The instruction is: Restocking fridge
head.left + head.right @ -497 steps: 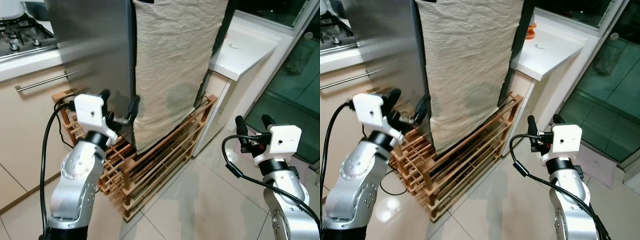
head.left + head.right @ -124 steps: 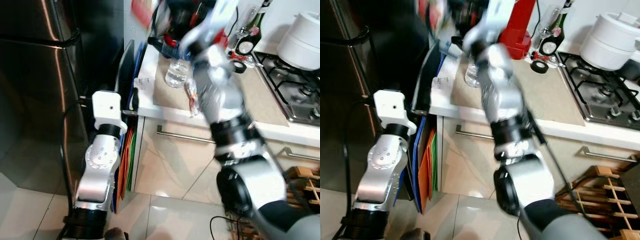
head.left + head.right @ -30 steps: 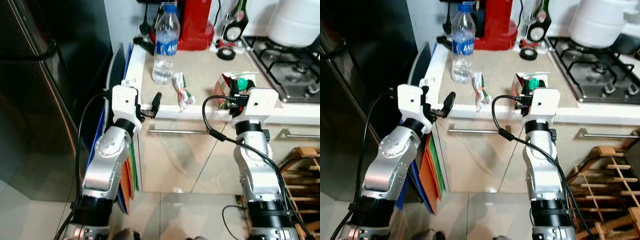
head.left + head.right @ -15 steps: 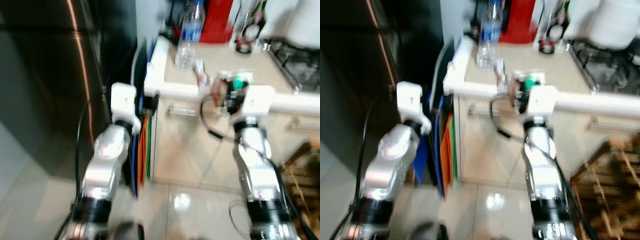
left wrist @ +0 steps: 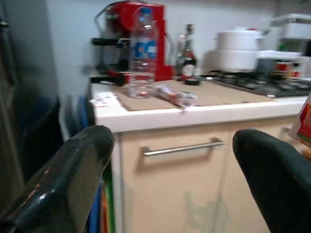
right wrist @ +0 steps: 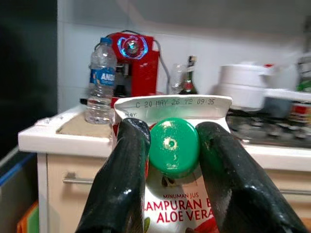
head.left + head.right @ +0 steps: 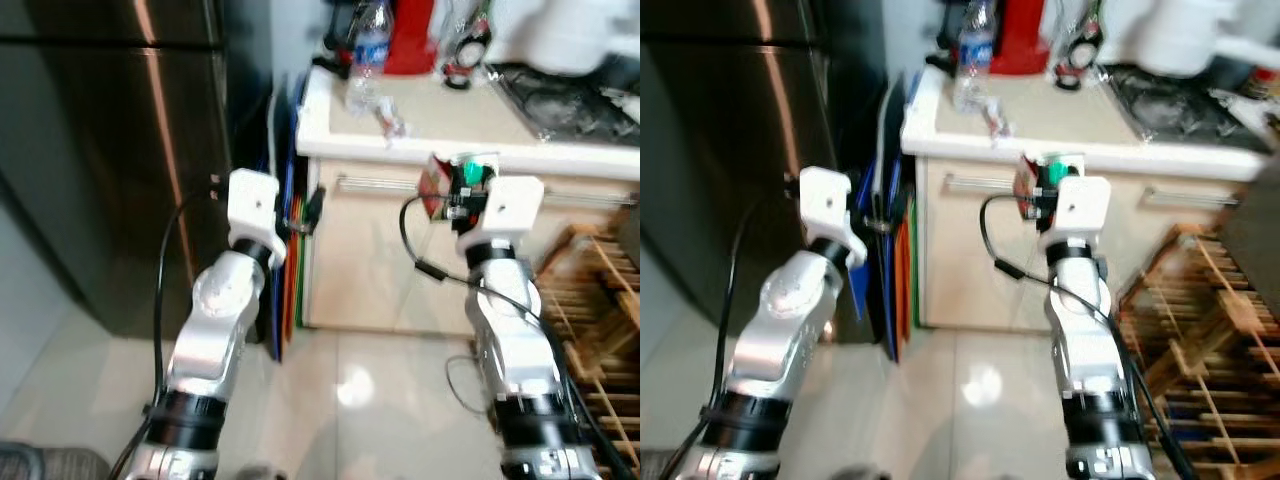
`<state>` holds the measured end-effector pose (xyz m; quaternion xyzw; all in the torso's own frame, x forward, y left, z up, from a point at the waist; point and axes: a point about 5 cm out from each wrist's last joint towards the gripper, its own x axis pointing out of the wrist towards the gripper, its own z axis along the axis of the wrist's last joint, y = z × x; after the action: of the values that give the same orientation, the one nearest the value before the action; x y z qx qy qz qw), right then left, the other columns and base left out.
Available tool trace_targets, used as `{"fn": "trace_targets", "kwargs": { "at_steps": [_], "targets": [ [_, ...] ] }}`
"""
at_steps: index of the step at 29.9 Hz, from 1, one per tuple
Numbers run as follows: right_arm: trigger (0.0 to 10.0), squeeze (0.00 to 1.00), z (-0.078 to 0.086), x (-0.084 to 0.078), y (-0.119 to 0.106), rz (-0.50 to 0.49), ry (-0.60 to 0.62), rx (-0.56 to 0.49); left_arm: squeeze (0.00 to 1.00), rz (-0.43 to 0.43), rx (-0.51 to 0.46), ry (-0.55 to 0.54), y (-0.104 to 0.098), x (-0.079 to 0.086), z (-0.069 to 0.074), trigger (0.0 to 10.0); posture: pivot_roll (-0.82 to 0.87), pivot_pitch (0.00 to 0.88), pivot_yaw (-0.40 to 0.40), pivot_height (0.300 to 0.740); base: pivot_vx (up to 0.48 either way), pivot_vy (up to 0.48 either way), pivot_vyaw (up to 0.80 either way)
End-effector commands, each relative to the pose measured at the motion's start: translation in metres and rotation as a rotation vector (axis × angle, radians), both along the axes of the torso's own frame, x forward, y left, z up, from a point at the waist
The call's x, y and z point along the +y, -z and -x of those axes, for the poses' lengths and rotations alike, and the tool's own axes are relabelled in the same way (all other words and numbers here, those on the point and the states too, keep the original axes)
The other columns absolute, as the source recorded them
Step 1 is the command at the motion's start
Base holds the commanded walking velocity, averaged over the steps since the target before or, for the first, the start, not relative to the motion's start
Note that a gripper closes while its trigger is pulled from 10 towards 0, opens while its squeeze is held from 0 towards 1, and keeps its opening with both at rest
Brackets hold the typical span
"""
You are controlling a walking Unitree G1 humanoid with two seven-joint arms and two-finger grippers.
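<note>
carton (image 6: pixel 170 194) | red, green cap, aloe vera | in right gripper (image 6: pixel 167 145)

Fridge (image 7: pixel 120 150): dark brushed metal, satin sheen with light streaks. Floor (image 7: pixel 350 390): glossy pale tiles, reflective. Desk (image 7: pixel 1060 130): matt beige top, smooth white edge; metal bar handle (image 5: pixel 182 147) below. Carton (image 6: pixel 170 194): printed glossy card, smooth green plastic cap (image 6: pixel 174 147). Right end effector (image 6: pixel 170 165) fingers (image 6: pixel 127 170): glossy black plastic. Bottle (image 5: pixel 142 53): clear plastic. Rack (image 7: pixel 1200 330): bare wood slats. Arms (image 7: pixel 215 320): silver metal, white plastic housings.
</note>
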<state>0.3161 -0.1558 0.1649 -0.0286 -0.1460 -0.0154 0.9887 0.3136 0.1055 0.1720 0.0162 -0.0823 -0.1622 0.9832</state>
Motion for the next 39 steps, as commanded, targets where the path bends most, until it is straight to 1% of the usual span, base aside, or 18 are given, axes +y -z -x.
{"fn": "trace_targets", "kwargs": {
  "at_steps": [1, 3, 7, 8, 9, 10, 13, 15, 23, 30, 35, 39],
  "targets": [
    [0.0, 0.00, 0.000, -0.003, -0.002, 0.005, 0.005, -0.002, 0.00, -0.003, 0.002, -0.007, 0.002, 0.000, 0.000, 10.0, 0.05, 0.000, -0.042, 0.740, 0.000, 0.000, 0.00],
    [0.0, 0.00, 0.001, -0.003, 0.002, 0.008, 0.003, 0.012, 0.00, 0.011, 0.007, -0.012, 0.005, 0.001, 0.001, 10.0, 0.05, 0.000, -0.044, 0.740, 0.000, 0.000, 0.00],
    [0.0, 0.00, 0.005, -0.002, 0.008, 0.021, -0.007, 0.034, 0.00, 0.004, 0.000, 0.012, 0.007, -0.002, 0.004, 10.0, 0.05, 0.000, -0.048, 0.740, 0.000, 0.000, 0.00],
    [0.0, 0.00, 0.005, -0.003, 0.009, 0.023, -0.007, 0.039, 0.04, 0.005, -0.005, 0.018, 0.007, -0.003, 0.005, 10.0, 0.05, 0.000, -0.048, 0.740, 0.000, -0.480, 0.00],
    [0.0, 0.00, 0.006, -0.003, 0.010, 0.026, -0.006, 0.043, 0.05, 0.009, -0.007, 0.027, 0.007, -0.006, 0.006, 10.0, 0.05, 0.000, -0.048, 0.740, 0.000, -0.472, 0.00],
    [0.0, 0.00, 0.006, -0.003, 0.011, 0.027, -0.005, 0.048, 0.01, 0.011, -0.007, 0.042, 0.007, -0.009, 0.008, 10.0, 0.05, 0.000, -0.047, 0.740, 0.000, -0.469, 0.00],
    [0.0, 0.00, 0.005, -0.005, 0.012, 0.028, 0.001, 0.051, 0.00, 0.045, 0.020, 0.102, 0.010, -0.017, 0.012, 10.0, 0.05, 0.000, -0.045, 0.740, 0.000, -0.470, 0.00],
    [0.0, 0.00, 0.004, -0.005, 0.011, 0.030, 0.001, 0.052, 0.00, 0.055, 0.029, 0.122, 0.011, -0.019, 0.014, 10.0, 0.05, 0.000, -0.044, 0.740, 0.000, -0.476, 0.00],
    [0.0, 0.00, -0.001, -0.007, 0.012, 0.036, -0.005, 0.063, 0.00, 0.089, 0.005, 0.137, 0.007, -0.020, 0.019, 10.0, 0.05, 0.000, -0.044, 0.740, 0.000, -0.480, 0.00],
    [0.0, 0.00, -0.003, -0.007, 0.012, 0.037, -0.005, 0.065, 0.00, 0.130, -0.019, 0.184, 0.002, -0.024, 0.025, 10.0, 0.05, 0.000, -0.045, 0.740, 0.000, -0.480, 0.00],
    [0.0, 0.00, -0.004, -0.007, 0.014, 0.037, -0.005, 0.071, 0.00, 0.156, -0.050, 0.198, -0.003, -0.024, 0.027, 10.0, 0.05, 0.000, -0.046, 0.740, 0.000, -0.480, 0.00],
    [0.0, 0.00, -0.004, -0.009, 0.014, 0.038, 0.003, 0.072, 0.00, 0.141, -0.066, 0.223, -0.005, -0.025, 0.028, 10.0, 0.05, 0.000, -0.044, 0.740, 0.000, -0.480, 0.00]
  ]
}}
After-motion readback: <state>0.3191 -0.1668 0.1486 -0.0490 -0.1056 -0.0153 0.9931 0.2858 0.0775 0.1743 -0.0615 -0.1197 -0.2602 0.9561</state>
